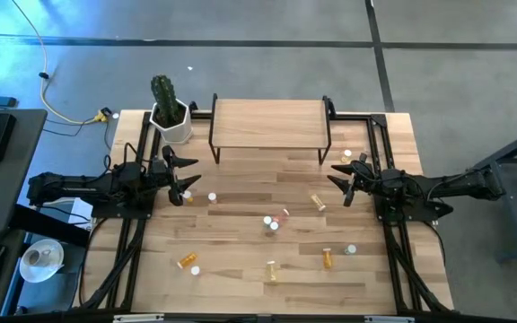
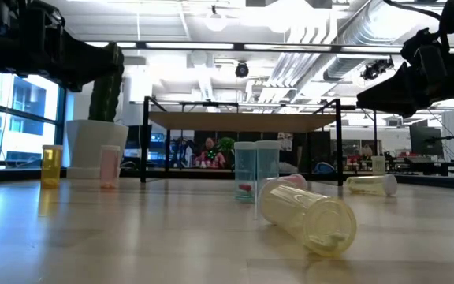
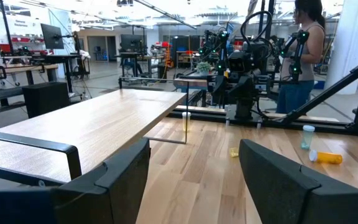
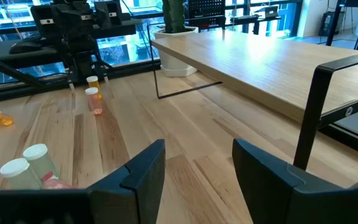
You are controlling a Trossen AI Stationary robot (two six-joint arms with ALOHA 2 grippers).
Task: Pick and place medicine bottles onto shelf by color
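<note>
The shelf (image 1: 268,119) stands bare at the far edge of the surface (image 1: 240,269), midway between the two arms, so either can reach its top; nothing has been sorted onto it yet. The medicine bottles lie scattered on the surface in front of it, most of them well apart from one another, which there gives a hand room to come down on one without knocking its neighbours.

The left hand (image 1: 184,177) hangs released and empty beside the shelf's left end, fingers spread wide. An orange bottle (image 1: 188,196) and a pink one (image 1: 212,196) stand upright just by it (probably its closest pick). The right hand (image 1: 346,182) hovers by the shelf's right end, also released and holding nothing, with a pale bottle (image 1: 346,156) near it and a yellow one (image 1: 318,203) lying on its side a little toward the middle.

In the middle a small cluster (image 1: 274,221) of white-capped bottles sits close together, one pink-red; these look the hardest to separate. Nearer the front edge lie an orange bottle (image 1: 188,260), a yellow one (image 1: 271,270) and another orange one (image 1: 327,257) beside a pale green one (image 1: 351,249).

A cactus pot (image 1: 170,117) stands off the shelf's left corner, near the left arm's path. Both arms seem poised, each on its own side, so the work can be divided by reach.
</note>
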